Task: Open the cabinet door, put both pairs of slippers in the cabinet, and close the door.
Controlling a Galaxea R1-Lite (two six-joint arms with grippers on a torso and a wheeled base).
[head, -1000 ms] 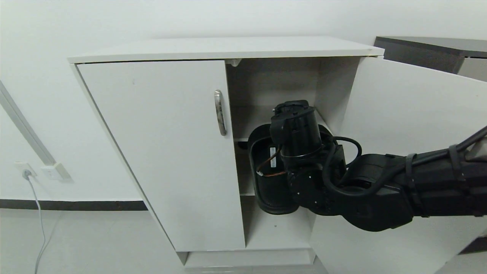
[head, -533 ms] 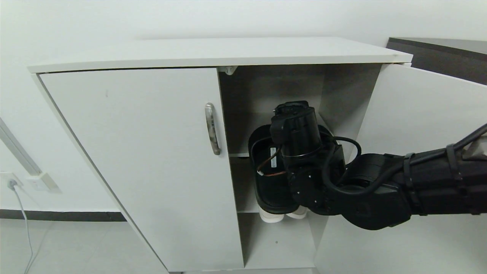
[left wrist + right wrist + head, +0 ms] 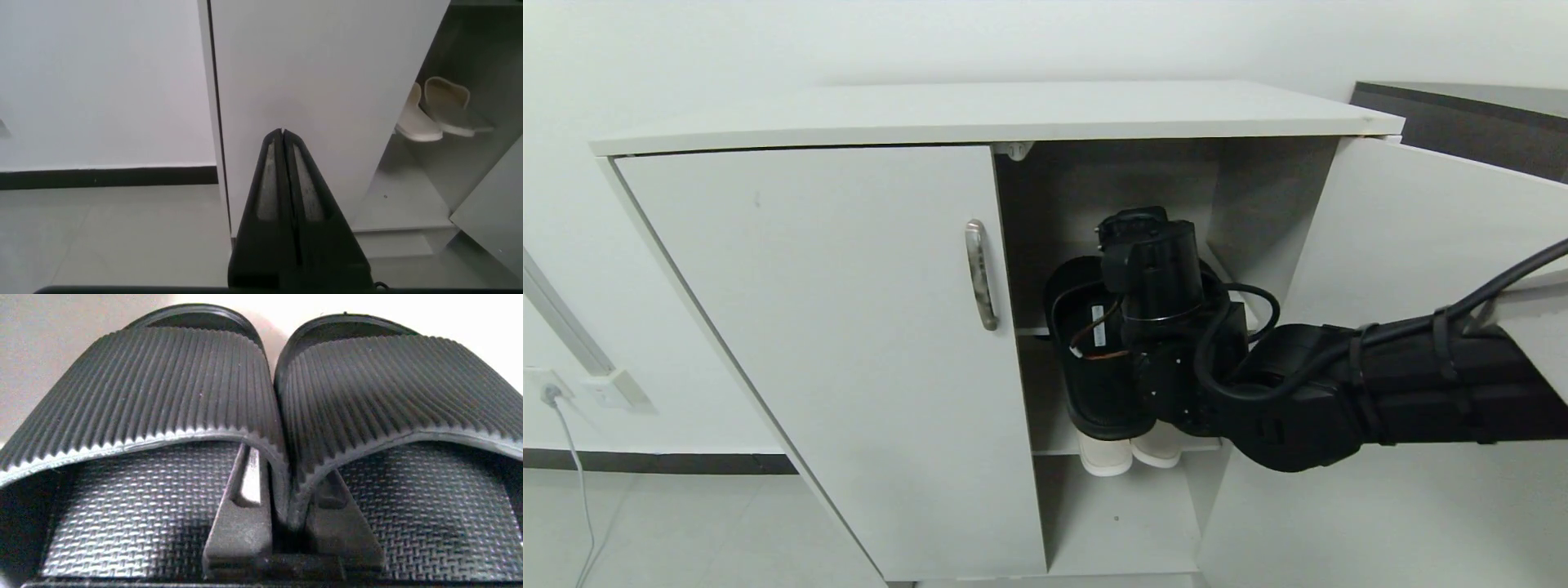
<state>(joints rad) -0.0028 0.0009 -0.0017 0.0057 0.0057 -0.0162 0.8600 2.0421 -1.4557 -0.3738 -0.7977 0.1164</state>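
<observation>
Black slippers gripped, white slippers half hidden

In the cabinet, the middle shelf of the open right half bears a pair of white slippers, heels at its near edge

You see the white cabinet with its right door swung wide and its left door shut. The black slippers, ribbed straps pressed side by side, hang roughly level in the opening, clamped by the right gripper. The white slippers sit on the lower shelf just beneath, their ends over its near edge.
</observation>
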